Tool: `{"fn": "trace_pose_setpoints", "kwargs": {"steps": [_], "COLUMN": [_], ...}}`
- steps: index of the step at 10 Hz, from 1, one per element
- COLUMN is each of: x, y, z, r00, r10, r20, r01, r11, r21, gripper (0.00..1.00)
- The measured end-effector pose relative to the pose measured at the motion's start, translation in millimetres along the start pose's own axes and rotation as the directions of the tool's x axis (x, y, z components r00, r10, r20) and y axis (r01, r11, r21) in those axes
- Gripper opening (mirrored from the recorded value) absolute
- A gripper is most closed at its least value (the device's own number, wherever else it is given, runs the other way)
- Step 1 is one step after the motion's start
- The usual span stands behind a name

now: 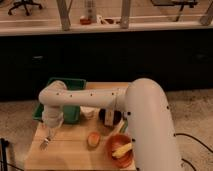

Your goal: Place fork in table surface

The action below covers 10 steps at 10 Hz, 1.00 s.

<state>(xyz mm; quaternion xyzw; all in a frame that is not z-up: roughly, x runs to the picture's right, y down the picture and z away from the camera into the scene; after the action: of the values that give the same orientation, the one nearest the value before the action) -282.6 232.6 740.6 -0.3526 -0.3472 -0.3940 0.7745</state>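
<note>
The white arm reaches across the light wooden table surface (75, 152) to its left front part. My gripper (51, 131) hangs below the wrist, just past the front edge of the dark green tray (75, 84). It is shut on the fork (45, 143), a small pale slender piece that sticks down and to the left from the fingers. The fork's lower end is at or just above the planks near the table's left edge; I cannot tell whether it touches.
A red bowl (112, 145) with a yellow item stands at the front right. A small orange-brown item (93, 139) lies beside it. A white cup (88, 113) and a dark object (111, 118) stand mid-table under the arm. A dark counter runs behind.
</note>
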Motion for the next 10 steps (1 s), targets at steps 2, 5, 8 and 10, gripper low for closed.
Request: {"fn": "trace_pose_setpoints", "kwargs": {"steps": [2,5,8,10], "x": [1,6,13,15], "y": [4,9,10,9], "z": [7,12,12,11], "r00": [0.999,0.998,0.997,0.996], "r10": [-0.038,-0.054,-0.061,-0.069], "r20": [0.012,0.028,0.040,0.049], "r01": [0.039,0.056,0.063,0.073], "r11": [0.999,0.998,0.996,0.995], "r21": [-0.022,-0.043,-0.059,-0.074], "gripper": [0.00,0.00,0.01,0.17]}}
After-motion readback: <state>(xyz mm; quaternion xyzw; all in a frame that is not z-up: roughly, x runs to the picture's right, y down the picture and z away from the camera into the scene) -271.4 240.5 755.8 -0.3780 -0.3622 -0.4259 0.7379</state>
